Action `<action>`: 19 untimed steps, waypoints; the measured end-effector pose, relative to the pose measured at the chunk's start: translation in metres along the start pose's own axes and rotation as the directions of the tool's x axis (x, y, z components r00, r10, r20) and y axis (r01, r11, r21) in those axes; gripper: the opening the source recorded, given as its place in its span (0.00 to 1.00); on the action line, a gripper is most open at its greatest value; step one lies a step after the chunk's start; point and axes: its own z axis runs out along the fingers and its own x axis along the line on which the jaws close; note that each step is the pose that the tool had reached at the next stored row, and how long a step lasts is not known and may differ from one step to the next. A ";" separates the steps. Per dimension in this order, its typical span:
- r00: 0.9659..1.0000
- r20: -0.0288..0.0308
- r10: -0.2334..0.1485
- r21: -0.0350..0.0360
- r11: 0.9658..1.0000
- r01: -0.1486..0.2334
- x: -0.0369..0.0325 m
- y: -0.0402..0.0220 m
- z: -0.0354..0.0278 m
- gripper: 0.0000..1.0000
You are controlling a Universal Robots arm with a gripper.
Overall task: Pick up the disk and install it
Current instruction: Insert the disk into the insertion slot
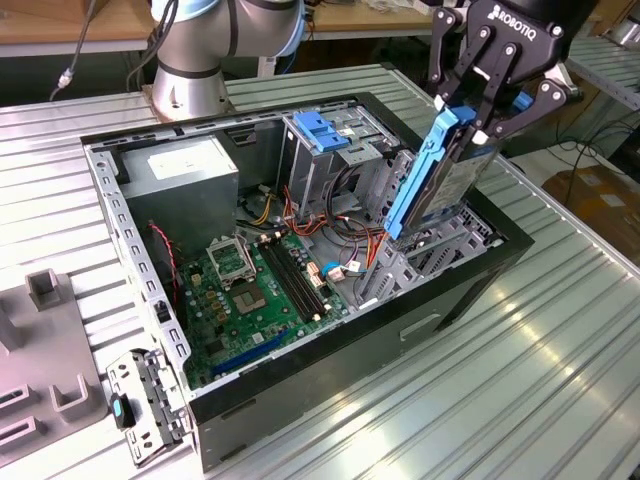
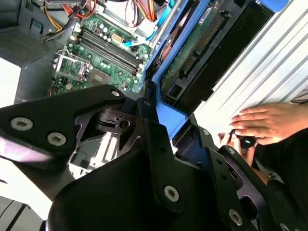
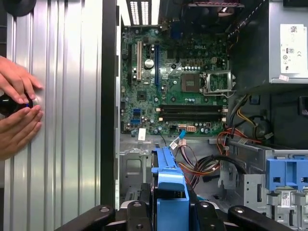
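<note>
The disk (image 1: pixel 452 185), silver-grey with blue carrier rails, hangs on edge and tilted over the open computer case (image 1: pixel 300 375), at the exterior view's right. Its lower end reaches down near the metal drive bay (image 1: pixel 420 255). My gripper (image 1: pixel 478 128) is shut on the disk's upper part, black fingers on both sides. In the second wrist view the disk (image 2: pixel 192 48) shows its green circuit board inside the blue frame, running away from the fingers (image 2: pixel 154 139). In the first wrist view the blue rail of the disk (image 3: pixel 168 185) sticks out between the black fingers.
Inside the case lie the motherboard (image 1: pixel 250 290), a grey power-supply box (image 1: pixel 185 180), a metal cage with a blue latch (image 1: pixel 322 130) and loose cables (image 1: pixel 350 240). A person's hands (image 3: pixel 17 110) rest on the ribbed metal table (image 1: pixel 520 380) beside the case.
</note>
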 end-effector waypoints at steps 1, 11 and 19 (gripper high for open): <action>1.000 -0.001 0.000 0.001 1.000 0.000 0.0000 -0.0015 0.0010 0.37; 1.000 -0.002 -0.001 0.003 1.000 0.001 0.0001 -0.0093 0.0112 0.37; 1.000 -0.002 -0.002 0.009 1.000 0.002 0.0002 -0.0127 0.0181 0.37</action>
